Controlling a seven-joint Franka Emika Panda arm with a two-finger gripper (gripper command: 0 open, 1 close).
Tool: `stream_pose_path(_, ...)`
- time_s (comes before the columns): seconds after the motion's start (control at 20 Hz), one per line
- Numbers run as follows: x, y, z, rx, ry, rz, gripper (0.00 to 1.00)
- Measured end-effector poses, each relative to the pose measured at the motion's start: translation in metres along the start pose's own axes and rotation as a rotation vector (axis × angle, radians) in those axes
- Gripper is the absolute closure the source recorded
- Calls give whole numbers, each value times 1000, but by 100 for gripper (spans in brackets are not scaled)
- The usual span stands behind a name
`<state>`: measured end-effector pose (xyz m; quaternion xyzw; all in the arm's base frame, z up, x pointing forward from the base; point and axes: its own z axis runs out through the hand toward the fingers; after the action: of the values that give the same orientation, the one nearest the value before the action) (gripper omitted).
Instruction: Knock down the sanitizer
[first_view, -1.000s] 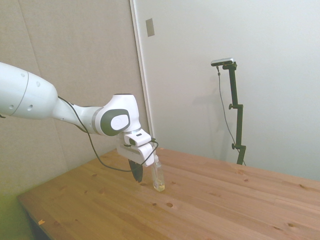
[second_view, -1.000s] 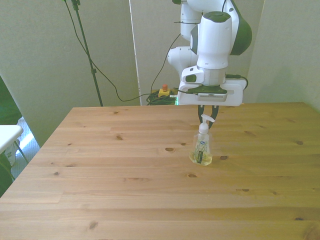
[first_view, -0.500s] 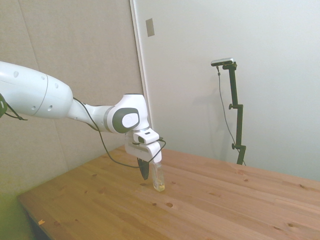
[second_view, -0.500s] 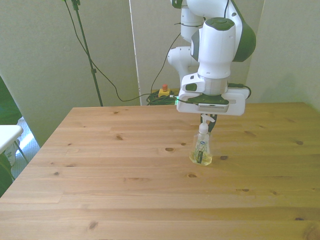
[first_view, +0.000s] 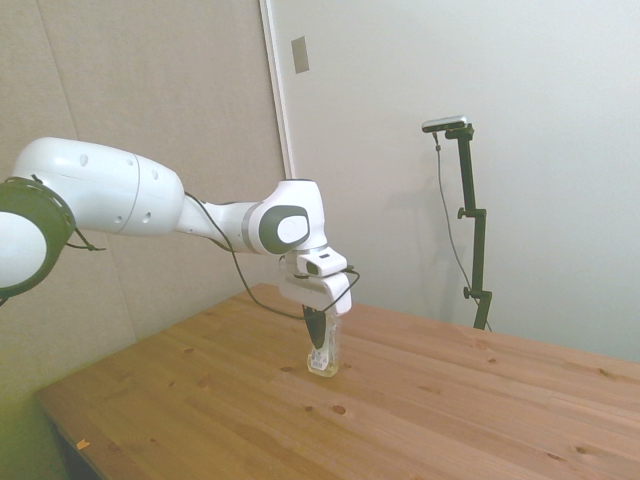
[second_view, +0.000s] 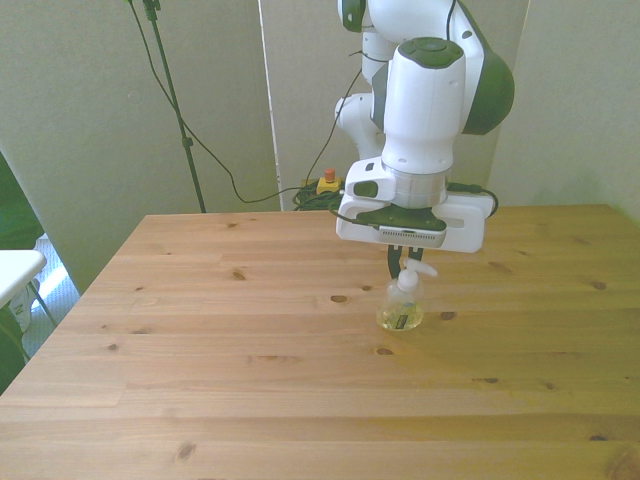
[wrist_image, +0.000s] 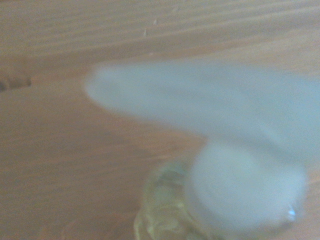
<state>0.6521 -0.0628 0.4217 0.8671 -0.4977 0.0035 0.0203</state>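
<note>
The gripper (second_view: 403, 262) has slid forward onto the sanitizer (second_view: 401, 305), now tilting slightly. Its fingers are a little apart; a topple looks close.

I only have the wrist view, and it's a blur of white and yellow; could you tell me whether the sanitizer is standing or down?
Observer: In between. In the side view the sanitizer is tipping away from the arm.
Operator: Thank you. Where is the gripper relative to it?
Observer: In the side view the gripper is down at the level of the bottle's upper half, on the side the arm reaches in from. They are touching.
Operator: And which way does the nozzle point?
Observer: In the front view the nozzle points toward the front view's right.
</note>
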Motion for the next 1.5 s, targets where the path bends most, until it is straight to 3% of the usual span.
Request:
stream_pose_path(0.3,24,-22,-8,30,26,11,100)
stream_pose_path(0.35,26,-24,-9,34,29,13,0)
stream_pose_path(0.85,44,-24,-7,51,42,32,0)
stream_pose_path(1.5,25,-20,-8,67,-11,-24,0)
